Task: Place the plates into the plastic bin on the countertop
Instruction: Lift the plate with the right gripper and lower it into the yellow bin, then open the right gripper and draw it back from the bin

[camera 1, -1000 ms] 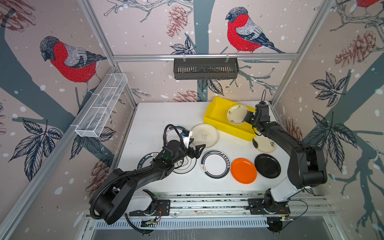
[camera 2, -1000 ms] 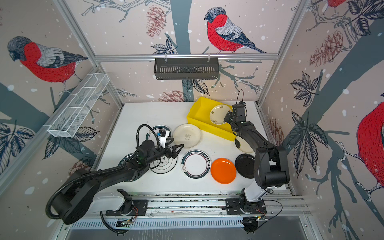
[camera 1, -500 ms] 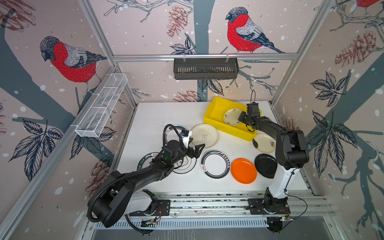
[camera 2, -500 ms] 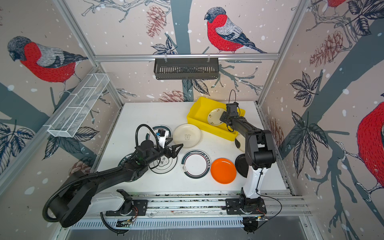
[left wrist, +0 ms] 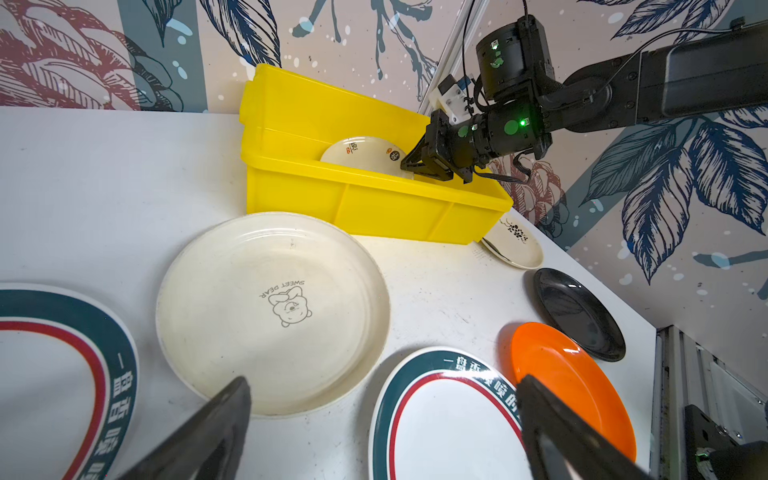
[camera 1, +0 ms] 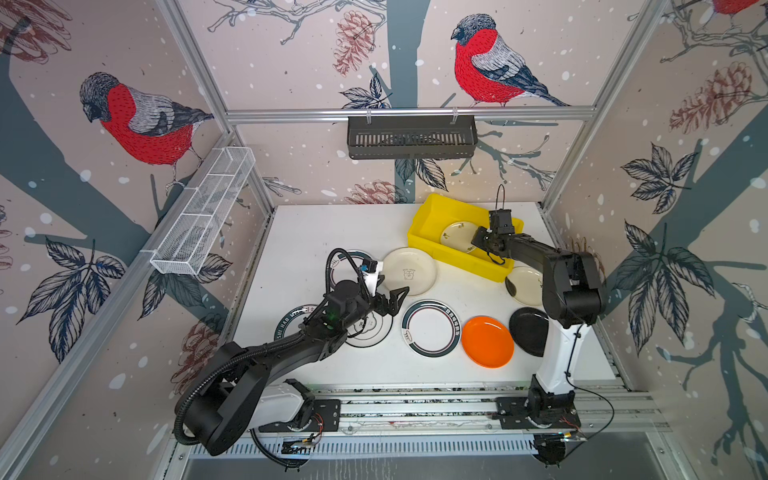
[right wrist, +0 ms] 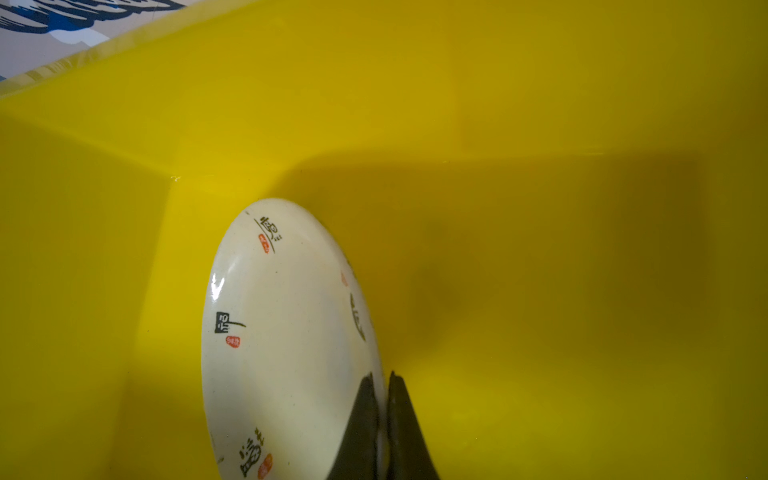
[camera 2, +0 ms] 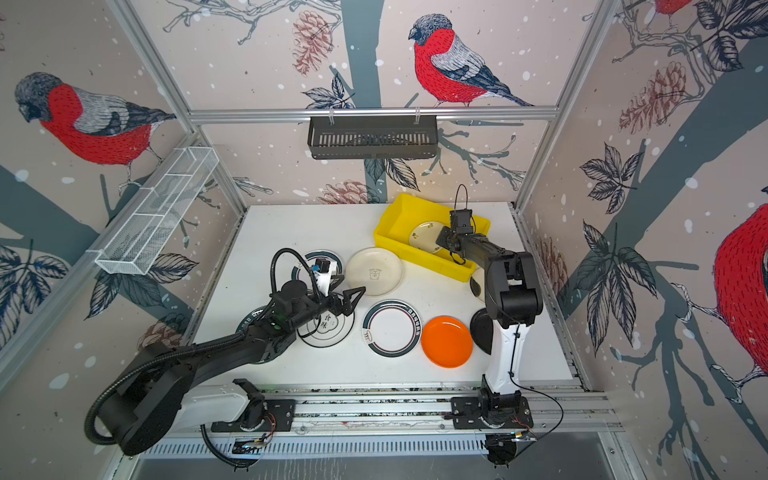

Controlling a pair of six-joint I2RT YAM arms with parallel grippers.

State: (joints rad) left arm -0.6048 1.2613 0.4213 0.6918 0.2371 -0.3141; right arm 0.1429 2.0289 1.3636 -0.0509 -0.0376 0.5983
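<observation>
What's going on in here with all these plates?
The right robot arm is putting plates into a yellow bin. The right gripper pinches the rim of a small cream plate, held tilted inside the bin. The left gripper hovers open and empty above the white countertop, where several plates wait, among them an orange plate.

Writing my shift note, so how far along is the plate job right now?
Done: no plate released yet. In hand: the right gripper is shut on the rim of a small cream plate, tilted inside the yellow bin. Left: eight plates lie on the countertop; the left gripper hangs open above them.
</observation>
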